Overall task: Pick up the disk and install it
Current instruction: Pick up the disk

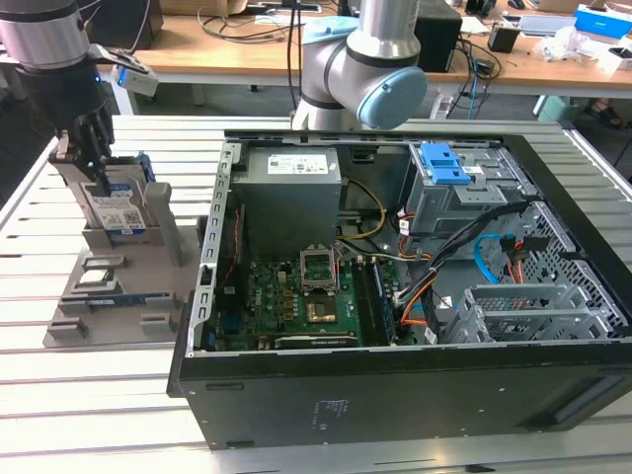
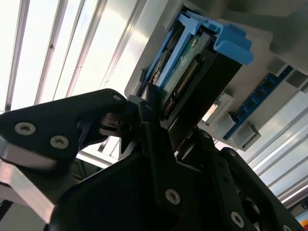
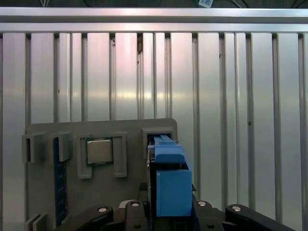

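Gripping at the upper end of the disk (image 1: 118,209), the gripper (image 1: 91,163) is hanging over the grey parts holder (image 1: 163,247) at the exterior view's left. The disk is standing upright in its slot there, label face out, blue side rails showing. Jaws are looking drawn in narrow across the disk's thickness; in the first wrist view black fingers (image 3: 136,207) are sitting tight against both flat sides, and in the second wrist view one finger (image 2: 148,120) is lying along the blue rail, so it is reading as clamped on the disk, not lifted clear of the slot. A processor chip (image 3: 99,151) is sitting in a neighbouring pocket of the same holder. The open computer case (image 1: 395,405) is lying well apart toward the exterior view's right, on the slatted aluminium table (image 1: 99,415). Handling judgement: a rigid metal body, fairly heavy for its size, smooth faces likely slippery, shock-sensitive inside. Holding across the flat metal faces near the top is looking sound; the exposed circuit board and connector side (image 2: 185,79) and the plastic rails are poorer places to squeeze.
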Robot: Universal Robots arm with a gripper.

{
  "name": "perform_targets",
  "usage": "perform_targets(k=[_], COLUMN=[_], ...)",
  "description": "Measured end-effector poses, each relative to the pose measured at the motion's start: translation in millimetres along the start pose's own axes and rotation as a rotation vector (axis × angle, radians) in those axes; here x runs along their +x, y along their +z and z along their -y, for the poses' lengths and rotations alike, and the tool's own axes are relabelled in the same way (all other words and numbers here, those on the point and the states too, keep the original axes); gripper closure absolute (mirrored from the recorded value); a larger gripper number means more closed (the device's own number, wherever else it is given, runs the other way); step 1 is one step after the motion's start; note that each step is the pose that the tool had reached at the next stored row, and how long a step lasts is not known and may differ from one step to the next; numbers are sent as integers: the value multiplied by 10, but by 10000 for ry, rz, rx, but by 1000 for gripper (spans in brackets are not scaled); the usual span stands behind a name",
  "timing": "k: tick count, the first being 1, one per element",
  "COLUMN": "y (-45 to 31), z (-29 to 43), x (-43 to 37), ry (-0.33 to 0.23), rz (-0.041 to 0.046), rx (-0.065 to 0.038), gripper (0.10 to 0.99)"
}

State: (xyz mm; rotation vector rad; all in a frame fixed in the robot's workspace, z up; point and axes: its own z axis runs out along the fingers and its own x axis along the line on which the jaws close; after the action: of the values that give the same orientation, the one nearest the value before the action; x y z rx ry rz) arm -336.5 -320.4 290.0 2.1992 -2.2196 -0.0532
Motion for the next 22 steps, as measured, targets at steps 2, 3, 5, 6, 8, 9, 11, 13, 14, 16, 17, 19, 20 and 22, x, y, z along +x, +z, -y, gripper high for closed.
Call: perform_targets(k=[2, 3, 5, 6, 8, 9, 11, 13, 14, 16, 17, 19, 20, 22], y=[-60, -88, -124, -151, -207, -235, -284, -325, -356, -416, -432, -479, -496, -542], z=[-3, -4, -5, -6, -8, -9, -11, -12, -13, -15, -16, -18, -18, -20], x=[-3, -4, -5, -6, -8, -8, -9, -10, -10, -11, -11, -12, -12, -13], ry=[2, 1, 2, 2, 2, 2, 2, 2, 2, 2, 2, 2, 2, 2], rz=[1, 0, 0, 1, 0, 0, 0, 0, 0, 0, 0, 0, 0, 0], rx=[0, 0, 0, 0, 0, 0, 0, 0, 0, 0, 0, 0, 0, 0], gripper=[725, 725, 725, 725, 725, 725, 725, 725, 725, 725, 725, 725, 725, 725])
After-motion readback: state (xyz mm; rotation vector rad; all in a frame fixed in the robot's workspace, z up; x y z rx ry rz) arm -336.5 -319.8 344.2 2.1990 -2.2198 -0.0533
